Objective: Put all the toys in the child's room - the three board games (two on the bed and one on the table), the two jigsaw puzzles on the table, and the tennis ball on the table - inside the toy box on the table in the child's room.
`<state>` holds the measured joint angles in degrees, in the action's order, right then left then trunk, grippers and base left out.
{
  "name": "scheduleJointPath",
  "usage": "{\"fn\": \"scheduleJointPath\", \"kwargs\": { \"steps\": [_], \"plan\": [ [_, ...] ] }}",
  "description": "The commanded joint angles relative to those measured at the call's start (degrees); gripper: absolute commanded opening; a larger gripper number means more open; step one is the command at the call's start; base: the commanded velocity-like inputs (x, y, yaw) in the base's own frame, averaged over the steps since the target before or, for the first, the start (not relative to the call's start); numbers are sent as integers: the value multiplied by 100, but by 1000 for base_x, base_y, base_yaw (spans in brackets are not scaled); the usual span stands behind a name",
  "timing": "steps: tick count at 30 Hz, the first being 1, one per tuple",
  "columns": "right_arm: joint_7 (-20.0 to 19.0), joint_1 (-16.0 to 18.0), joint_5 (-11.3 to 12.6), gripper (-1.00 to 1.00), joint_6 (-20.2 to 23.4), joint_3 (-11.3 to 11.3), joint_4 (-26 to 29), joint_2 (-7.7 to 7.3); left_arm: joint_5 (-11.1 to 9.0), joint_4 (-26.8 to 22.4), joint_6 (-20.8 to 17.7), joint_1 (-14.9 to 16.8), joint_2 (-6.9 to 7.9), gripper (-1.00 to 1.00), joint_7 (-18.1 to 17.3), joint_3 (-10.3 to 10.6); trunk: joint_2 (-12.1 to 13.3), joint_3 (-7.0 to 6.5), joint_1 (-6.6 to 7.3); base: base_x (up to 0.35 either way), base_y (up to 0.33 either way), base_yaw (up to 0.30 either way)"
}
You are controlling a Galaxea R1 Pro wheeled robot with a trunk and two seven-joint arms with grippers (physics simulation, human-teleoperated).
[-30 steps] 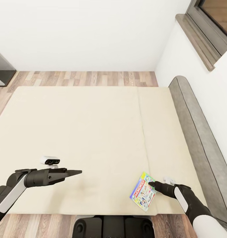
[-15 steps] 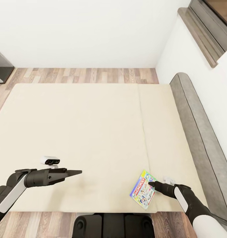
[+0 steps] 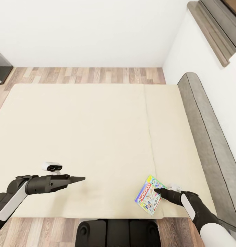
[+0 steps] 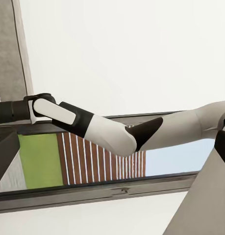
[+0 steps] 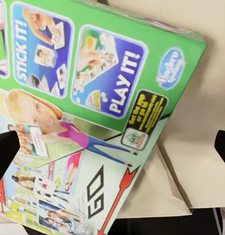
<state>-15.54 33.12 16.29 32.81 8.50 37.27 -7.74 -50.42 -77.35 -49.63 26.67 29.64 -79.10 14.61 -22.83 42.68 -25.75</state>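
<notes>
One board game point(image 3: 148, 195), a colourful Monopoly box, lies flat near the front right corner of the cream bed point(image 3: 97, 137). One of its corners reaches the bed's near edge. My right gripper point(image 3: 156, 189) hovers over the box's right side. In the right wrist view this gripper point(image 5: 112, 149) is open, its fingers point(image 5: 5, 152) wide apart above the green box face point(image 5: 92, 98). My left gripper point(image 3: 82, 178) hangs over the bed's left front part, open and with nothing in it. The toy box, puzzles and tennis ball are out of view.
A grey padded headboard point(image 3: 207, 137) runs along the bed's right side under a window sill point(image 3: 210, 31). Wooden floor point(image 3: 87, 74) lies beyond the bed, before a white wall. My base point(image 3: 118, 233) stands at the bed's near edge.
The whole picture has shifted, so the camera moved: bed, board game and window sit slightly higher in the view. Both arms hold the same pose.
</notes>
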Motion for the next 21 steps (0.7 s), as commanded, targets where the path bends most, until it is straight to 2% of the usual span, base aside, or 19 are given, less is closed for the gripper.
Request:
{"fn": "scheduleJointPath", "kwargs": {
  "steps": [1,6,9,12,21],
  "plan": [
    [-18,2,6,100,36,21,6,4,-38,0,-59,4,7,100,0,16,-9,10,-3,0,0,0],
    [-227,2,4,100,30,21,8,14,-38,0,-57,4,7,100,0,16,-9,17,-3,0,0,0],
    [-598,2,-2,100,15,21,8,6,-38,0,-57,4,7,100,0,16,-9,19,-3,0,0,0],
    [-799,2,-9,100,7,21,8,1,-38,0,-56,4,7,100,0,16,-9,19,-3,0,0,0],
    [-894,2,-11,100,-7,21,8,-5,-33,0,-58,4,7,100,5,22,-9,19,-3,0,0,0]
  ]
}}
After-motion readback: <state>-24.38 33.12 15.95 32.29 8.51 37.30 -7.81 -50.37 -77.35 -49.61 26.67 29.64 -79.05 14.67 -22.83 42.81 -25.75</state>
